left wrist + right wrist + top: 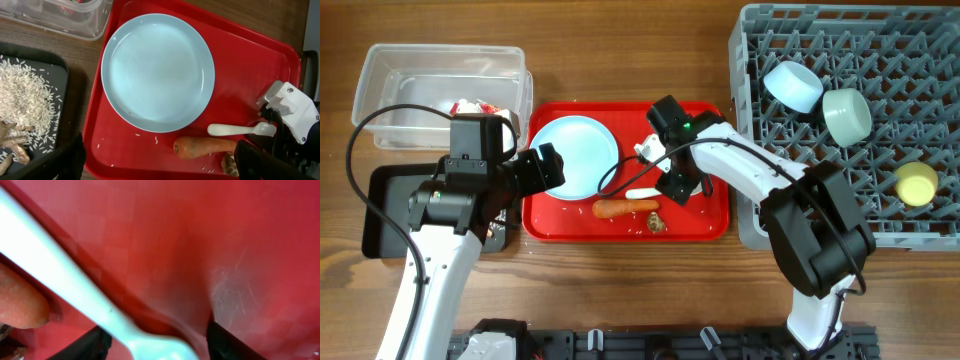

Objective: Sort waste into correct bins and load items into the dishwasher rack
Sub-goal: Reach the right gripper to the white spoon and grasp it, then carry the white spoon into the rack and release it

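Note:
On the red tray (712, 226) lie a light-blue plate (582, 152), a white plastic spoon (642, 192), an orange carrot (615, 209) and a brown food scrap (655, 224). My right gripper (678, 186) is low over the tray, open, with its fingers (155, 347) straddling the spoon (60, 280); the carrot (17, 305) is beside it. My left gripper (546, 167) hovers open and empty over the plate's left edge; its view shows the plate (157, 70), spoon (235, 130), carrot (205, 147) and scrap (230, 163) between wide fingers (160, 165).
The clear tub (380, 70) at the back left holds the red-and-white wrapper (470, 108). The black tray (378, 205) holds rice (22, 95) and scraps. The grey rack (760, 215) on the right holds a pale blue bowl (793, 85), a mint bowl (847, 114) and a yellow cup (916, 183).

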`<action>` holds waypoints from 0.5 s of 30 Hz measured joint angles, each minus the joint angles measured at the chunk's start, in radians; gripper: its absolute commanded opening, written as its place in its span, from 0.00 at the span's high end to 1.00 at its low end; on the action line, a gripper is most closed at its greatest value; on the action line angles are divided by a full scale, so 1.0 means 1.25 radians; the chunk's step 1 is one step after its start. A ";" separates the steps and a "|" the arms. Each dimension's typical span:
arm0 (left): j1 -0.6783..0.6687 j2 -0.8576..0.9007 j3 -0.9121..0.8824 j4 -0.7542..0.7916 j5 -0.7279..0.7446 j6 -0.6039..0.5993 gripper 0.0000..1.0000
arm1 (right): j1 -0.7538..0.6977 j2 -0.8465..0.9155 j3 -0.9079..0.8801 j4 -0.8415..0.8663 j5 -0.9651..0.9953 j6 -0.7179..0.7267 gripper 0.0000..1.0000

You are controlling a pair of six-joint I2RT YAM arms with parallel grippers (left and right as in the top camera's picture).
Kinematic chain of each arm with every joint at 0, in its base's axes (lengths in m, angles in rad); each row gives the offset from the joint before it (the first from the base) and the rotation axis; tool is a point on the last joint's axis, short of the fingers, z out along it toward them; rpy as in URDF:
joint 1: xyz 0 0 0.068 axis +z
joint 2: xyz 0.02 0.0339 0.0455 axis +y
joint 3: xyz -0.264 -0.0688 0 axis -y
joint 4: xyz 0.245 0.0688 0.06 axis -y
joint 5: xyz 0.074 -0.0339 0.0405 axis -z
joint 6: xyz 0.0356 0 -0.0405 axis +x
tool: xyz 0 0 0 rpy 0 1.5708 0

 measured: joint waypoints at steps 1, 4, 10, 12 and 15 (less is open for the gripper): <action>0.000 0.000 0.000 0.001 0.000 0.000 0.04 | 0.000 0.000 -0.002 0.004 0.001 0.006 0.53; 0.000 0.000 0.000 0.002 0.000 0.000 0.04 | 0.001 -0.001 -0.007 0.017 -0.002 0.031 0.66; 0.000 0.000 0.000 0.002 0.000 0.000 0.03 | 0.001 -0.002 -0.008 0.024 -0.002 0.064 0.80; 0.000 0.000 0.000 0.002 0.000 0.000 0.03 | 0.001 -0.002 -0.008 0.024 -0.001 0.069 0.86; 0.000 0.000 0.000 0.002 0.000 0.000 0.03 | 0.001 -0.002 -0.008 0.024 0.000 0.082 0.96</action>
